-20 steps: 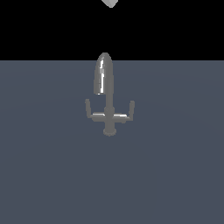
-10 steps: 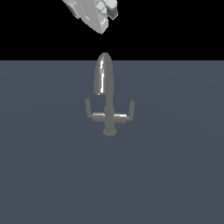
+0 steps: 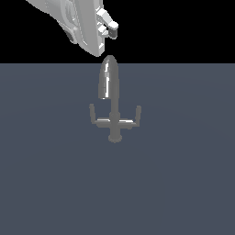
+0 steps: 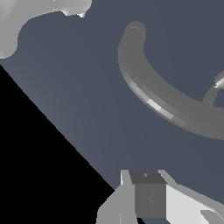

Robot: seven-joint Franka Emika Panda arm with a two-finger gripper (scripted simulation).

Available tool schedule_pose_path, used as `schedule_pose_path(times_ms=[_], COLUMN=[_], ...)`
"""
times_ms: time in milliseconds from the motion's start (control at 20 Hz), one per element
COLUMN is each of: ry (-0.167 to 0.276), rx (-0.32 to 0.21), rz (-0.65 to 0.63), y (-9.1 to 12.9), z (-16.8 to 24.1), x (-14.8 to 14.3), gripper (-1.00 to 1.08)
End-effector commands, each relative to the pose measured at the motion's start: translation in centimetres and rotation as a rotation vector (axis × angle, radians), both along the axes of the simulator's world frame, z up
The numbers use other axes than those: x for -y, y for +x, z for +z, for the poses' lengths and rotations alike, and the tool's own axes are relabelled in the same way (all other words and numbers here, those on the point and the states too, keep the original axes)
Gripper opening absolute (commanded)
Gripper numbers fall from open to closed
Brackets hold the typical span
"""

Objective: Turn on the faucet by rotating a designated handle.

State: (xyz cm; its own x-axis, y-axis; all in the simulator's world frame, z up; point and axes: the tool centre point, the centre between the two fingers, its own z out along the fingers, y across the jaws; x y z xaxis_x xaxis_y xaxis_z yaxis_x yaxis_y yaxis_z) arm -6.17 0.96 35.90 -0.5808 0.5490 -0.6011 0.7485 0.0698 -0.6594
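The grey faucet (image 3: 114, 120) stands on the flat floor, its glossy arched spout (image 3: 109, 79) rising above a thin stem. The handle (image 3: 97, 120) is the thin bar on the exterior view's left, with a short upturned end. A matching arm (image 3: 133, 121) sticks out on the other side. My gripper (image 3: 109, 25) hangs above the top of the spout, a little toward the exterior view's left, well clear of the handle. It is closed and holds nothing. The wrist view looks down on the curved spout (image 4: 151, 98), with one dark finger pad (image 4: 148, 197) at the frame's edge.
A plain dark blue-grey floor (image 3: 183, 183) surrounds the faucet. The white arm body (image 3: 75, 23) slants in from the upper part of the exterior view's left. Black background lies behind it.
The gripper has come down from the top edge of the exterior view and now sits much closer to the spout's top. The faucet and its arms have not moved.
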Motion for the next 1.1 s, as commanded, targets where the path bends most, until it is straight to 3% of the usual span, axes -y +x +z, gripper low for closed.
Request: schedule_pose_path(times_ms=[0,1050], ry=[-0.005,-0.030], rx=[-0.071,-0.663], rz=[0.049,0.380], y=[0.8,6.5], z=[-0.8,-8.6], x=[-0.3,-3.5], gripper=[-1.00,-1.00])
